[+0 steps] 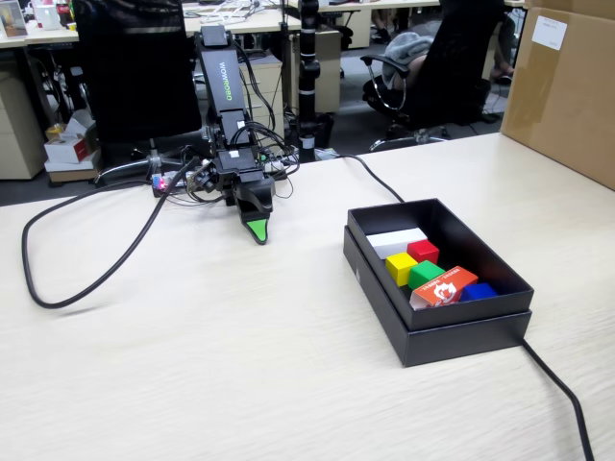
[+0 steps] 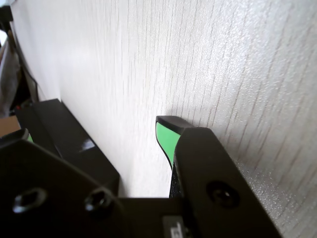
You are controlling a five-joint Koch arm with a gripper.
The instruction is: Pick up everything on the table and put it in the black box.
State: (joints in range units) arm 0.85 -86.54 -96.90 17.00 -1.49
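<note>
The black box [image 1: 465,338] stands on the table [image 1: 240,365] at the right of the fixed view. Inside it lie the yellow cube [image 1: 401,267], the green cube [image 1: 425,275] and the red cube [image 1: 423,252], close together. My gripper [image 1: 257,232] points down at the tabletop, well to the left of the box. In the wrist view my gripper [image 2: 94,133] is open: the green-padded finger [image 2: 166,136] stands apart from the other jaw at the left edge. Between them show only bare table and the black box [image 2: 69,144].
A white block [image 1: 396,241], an orange packet [image 1: 444,286] and a blue piece [image 1: 479,290] also lie in the box. A big brown carton [image 1: 567,86] stands at the back right. Black cables [image 1: 86,269] cross the table at left and behind the box.
</note>
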